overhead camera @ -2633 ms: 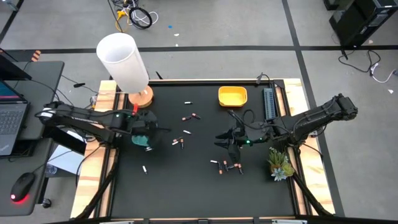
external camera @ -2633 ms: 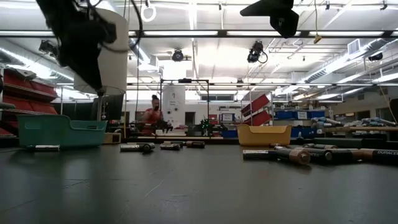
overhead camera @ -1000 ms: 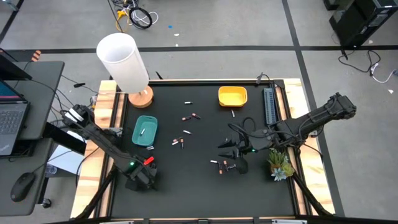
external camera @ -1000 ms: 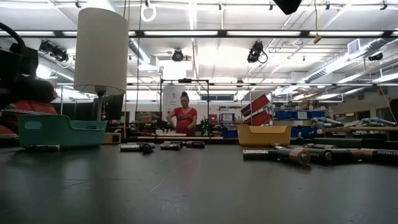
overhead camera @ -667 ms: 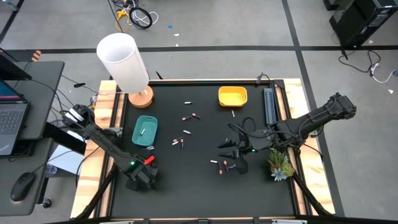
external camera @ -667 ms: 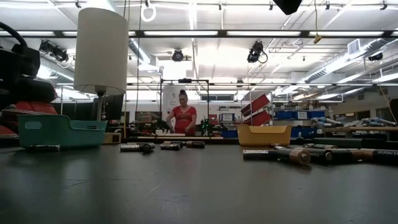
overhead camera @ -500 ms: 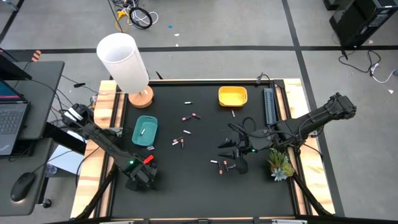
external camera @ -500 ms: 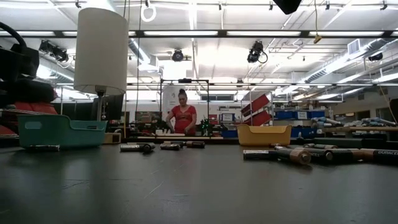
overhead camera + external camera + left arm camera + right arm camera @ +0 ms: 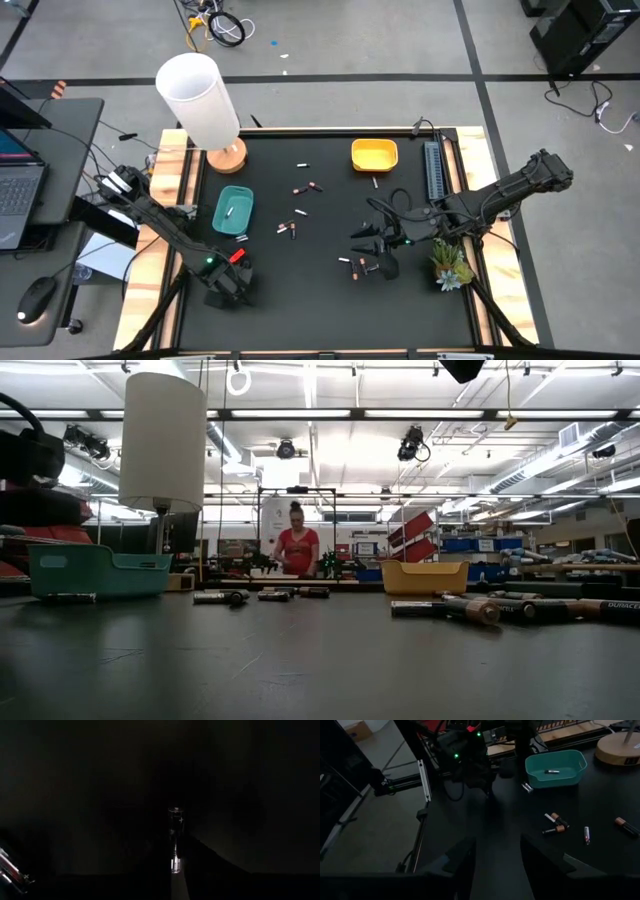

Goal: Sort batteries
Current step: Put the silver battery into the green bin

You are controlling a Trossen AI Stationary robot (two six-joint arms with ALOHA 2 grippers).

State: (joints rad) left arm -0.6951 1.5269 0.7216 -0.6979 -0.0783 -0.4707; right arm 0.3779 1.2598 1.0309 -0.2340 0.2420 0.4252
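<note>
Several small cylindrical batteries (image 9: 300, 229) lie scattered mid-table between a teal plastic bin (image 9: 232, 210) holding one and a yellow plastic bin (image 9: 374, 154). Left gripper (image 9: 227, 291), low at the near-left table edge, appears clenched on a thin silver battery (image 9: 175, 840); carrying it to a bin likely follows. Right gripper (image 9: 372, 246) hovers released above dark batteries (image 9: 362, 266). "DURACELL" reads on one (image 9: 612, 606).

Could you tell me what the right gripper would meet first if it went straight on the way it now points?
Probably the left gripper: the right gripper faces it over bare black table, with the teal bin off to one side. Depth is unclear.
</note>
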